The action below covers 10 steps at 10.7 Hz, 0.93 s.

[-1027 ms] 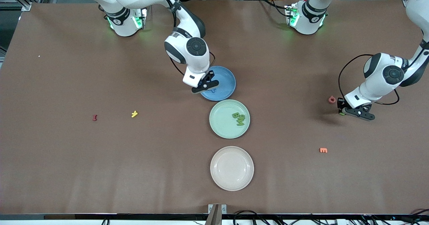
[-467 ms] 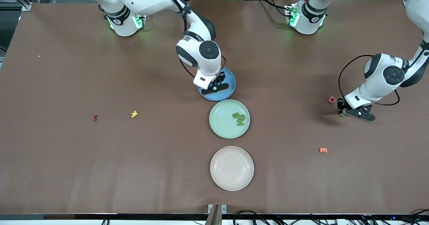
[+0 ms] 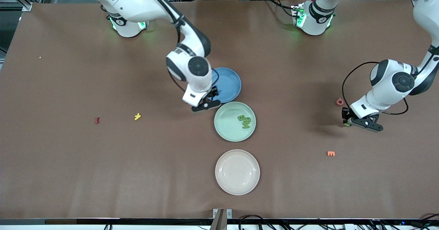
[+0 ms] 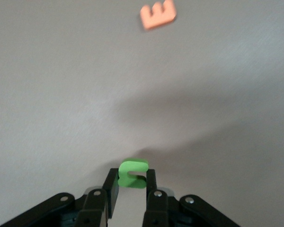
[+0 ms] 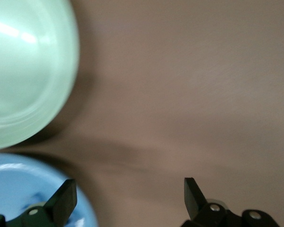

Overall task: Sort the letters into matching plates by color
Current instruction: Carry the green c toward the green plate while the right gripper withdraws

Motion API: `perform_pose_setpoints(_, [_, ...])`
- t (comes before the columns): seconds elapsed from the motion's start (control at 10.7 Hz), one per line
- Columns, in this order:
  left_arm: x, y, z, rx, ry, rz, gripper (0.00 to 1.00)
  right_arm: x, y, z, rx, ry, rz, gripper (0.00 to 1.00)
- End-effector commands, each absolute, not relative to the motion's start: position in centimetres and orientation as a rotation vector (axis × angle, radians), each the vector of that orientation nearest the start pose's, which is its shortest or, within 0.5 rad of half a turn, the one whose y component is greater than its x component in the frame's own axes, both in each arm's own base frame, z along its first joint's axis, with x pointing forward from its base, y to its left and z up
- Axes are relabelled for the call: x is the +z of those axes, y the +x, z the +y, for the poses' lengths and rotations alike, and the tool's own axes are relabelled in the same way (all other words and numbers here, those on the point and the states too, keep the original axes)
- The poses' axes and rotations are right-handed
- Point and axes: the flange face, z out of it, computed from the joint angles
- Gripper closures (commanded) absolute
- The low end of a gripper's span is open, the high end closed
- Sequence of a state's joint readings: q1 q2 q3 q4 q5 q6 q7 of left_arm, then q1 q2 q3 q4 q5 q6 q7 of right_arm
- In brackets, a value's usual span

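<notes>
Three plates sit in a row: blue plate (image 3: pixel 226 85), mint green plate (image 3: pixel 229 127) with three green letters (image 3: pixel 245 121), and cream plate (image 3: pixel 237 172). Four letters lie loose: red (image 3: pixel 97 120), yellow (image 3: pixel 137 116), orange (image 3: pixel 331 153), pink (image 3: pixel 339 101). The right gripper (image 3: pixel 205 105) hangs spread wide and empty above the blue plate's edge. The left gripper (image 4: pixel 131 189) pinches a green letter C (image 4: pixel 132 173) above bare table.
</notes>
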State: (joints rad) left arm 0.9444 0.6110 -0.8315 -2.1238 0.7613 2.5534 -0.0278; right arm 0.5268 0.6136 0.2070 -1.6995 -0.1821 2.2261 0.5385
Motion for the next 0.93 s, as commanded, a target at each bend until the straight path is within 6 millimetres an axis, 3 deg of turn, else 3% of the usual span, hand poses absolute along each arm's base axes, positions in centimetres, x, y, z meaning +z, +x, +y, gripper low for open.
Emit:
perform_pose_setpoints(0.0, [24.7, 60.3, 1.3, -0.121, -3.105, 0.514, 1.0, 26.7, 57.3, 34.4, 0.055, -3.167, -0.472, 0.0])
perform_pose_setpoints(0.37, [27.6, 62.1, -7.8, -0.035, -3.086, 0.341, 1.0, 27.3, 63.8, 19.9, 0.063, -3.17, -0.454, 0.0])
perform_pose_setpoints(0.75, [29.2, 61.7, -16.1, 0.01, -3.12, 0.165, 1.0, 28.0, 66.5, 8.4, 0.06, -3.178, -0.471, 0.0])
perform_pose_setpoints(0.84, [29.4, 61.5, -18.2, 0.009, -3.121, 0.12, 1.0, 28.2, 66.7, 6.5, 0.06, -3.19, -0.447, 0.0])
